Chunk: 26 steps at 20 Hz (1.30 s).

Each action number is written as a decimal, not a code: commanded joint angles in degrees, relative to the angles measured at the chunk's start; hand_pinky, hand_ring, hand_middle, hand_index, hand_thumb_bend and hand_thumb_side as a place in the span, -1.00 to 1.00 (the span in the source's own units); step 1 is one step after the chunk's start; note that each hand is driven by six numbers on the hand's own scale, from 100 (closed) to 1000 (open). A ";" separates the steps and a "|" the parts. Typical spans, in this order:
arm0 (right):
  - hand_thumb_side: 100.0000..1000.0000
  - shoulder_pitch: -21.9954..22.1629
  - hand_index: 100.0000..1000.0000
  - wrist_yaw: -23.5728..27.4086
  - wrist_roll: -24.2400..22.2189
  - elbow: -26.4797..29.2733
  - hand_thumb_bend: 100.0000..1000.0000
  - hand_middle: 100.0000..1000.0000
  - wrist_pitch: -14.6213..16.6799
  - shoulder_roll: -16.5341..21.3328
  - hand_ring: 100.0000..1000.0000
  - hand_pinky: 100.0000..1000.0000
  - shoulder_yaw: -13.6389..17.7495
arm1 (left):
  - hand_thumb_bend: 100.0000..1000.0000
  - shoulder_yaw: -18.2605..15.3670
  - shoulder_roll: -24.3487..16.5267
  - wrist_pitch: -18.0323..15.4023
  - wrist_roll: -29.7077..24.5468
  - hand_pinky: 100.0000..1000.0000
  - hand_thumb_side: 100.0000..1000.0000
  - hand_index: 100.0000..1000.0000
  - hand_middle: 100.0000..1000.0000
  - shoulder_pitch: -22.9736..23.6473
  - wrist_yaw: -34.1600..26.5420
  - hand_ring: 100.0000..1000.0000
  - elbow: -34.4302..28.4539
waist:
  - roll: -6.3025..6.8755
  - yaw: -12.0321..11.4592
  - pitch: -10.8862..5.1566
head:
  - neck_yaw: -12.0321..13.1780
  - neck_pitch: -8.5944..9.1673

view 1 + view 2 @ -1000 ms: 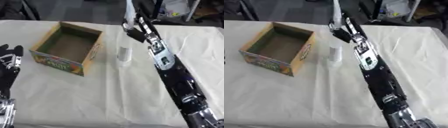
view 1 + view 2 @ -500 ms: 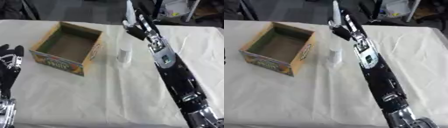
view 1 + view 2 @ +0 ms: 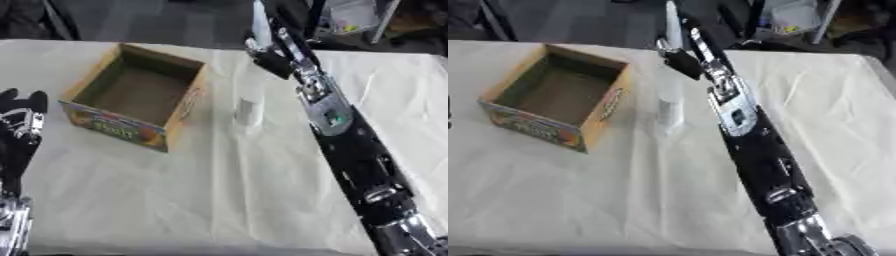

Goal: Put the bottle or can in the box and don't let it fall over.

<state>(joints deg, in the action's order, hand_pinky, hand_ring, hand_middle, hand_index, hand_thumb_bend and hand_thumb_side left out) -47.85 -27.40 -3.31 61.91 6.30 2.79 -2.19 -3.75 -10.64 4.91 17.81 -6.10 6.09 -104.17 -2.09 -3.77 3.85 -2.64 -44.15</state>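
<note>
— Bottle (image 3: 248, 102)?
— Upright, long axis vertical, on the worktop (image 3: 219, 190) just at 3 o'clock of the open box (image 3: 131, 95).
— Right hand (image 3: 267, 47)?
— At its top; fingers unreadable.
— Left hand (image 3: 22, 115)?
— Open, at 9 o'clock.

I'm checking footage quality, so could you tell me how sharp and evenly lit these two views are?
Left eye view: soft throughout, the clear bottle nearly melts into the pale cloth. Right eye view: equally blurred, the box interior dark with shadow, and the right hand smeared against the dim background.
</note>
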 commanded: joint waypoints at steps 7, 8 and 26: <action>0.23 -1.80 1.00 0.97 -0.37 0.34 -1.00 1.00 -0.08 0.93 1.00 0.92 0.16 | 0.13 -0.03 -0.34 -0.14 -0.20 0.26 0.08 0.56 0.21 -1.08 -0.43 0.18 -0.76 | 0.42 -0.51 -0.29 | -0.45 0.04; 0.23 -1.84 1.00 1.01 -0.38 0.33 -1.00 1.00 -0.10 0.94 1.00 0.92 0.16 | 0.13 -0.02 -0.32 -0.14 -0.21 0.26 0.08 0.56 0.21 -1.10 -0.43 0.18 -0.76 | 0.43 -0.55 -0.26 | -0.49 0.04; 0.21 -2.62 1.00 1.16 -0.44 -0.23 -1.00 1.00 0.03 1.20 1.00 0.88 0.19 | 0.12 0.20 -0.08 -0.20 -0.54 0.27 0.08 0.56 0.21 -1.53 -0.54 0.18 -0.80 | 0.54 -1.20 -0.02 | -0.93 0.04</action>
<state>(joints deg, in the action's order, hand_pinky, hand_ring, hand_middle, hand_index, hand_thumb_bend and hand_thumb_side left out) -48.88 -26.46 -3.72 61.20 6.23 2.88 -2.18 -3.71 -10.55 4.78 17.43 -7.01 5.68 -104.17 -1.89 -4.93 4.26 -3.45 -44.15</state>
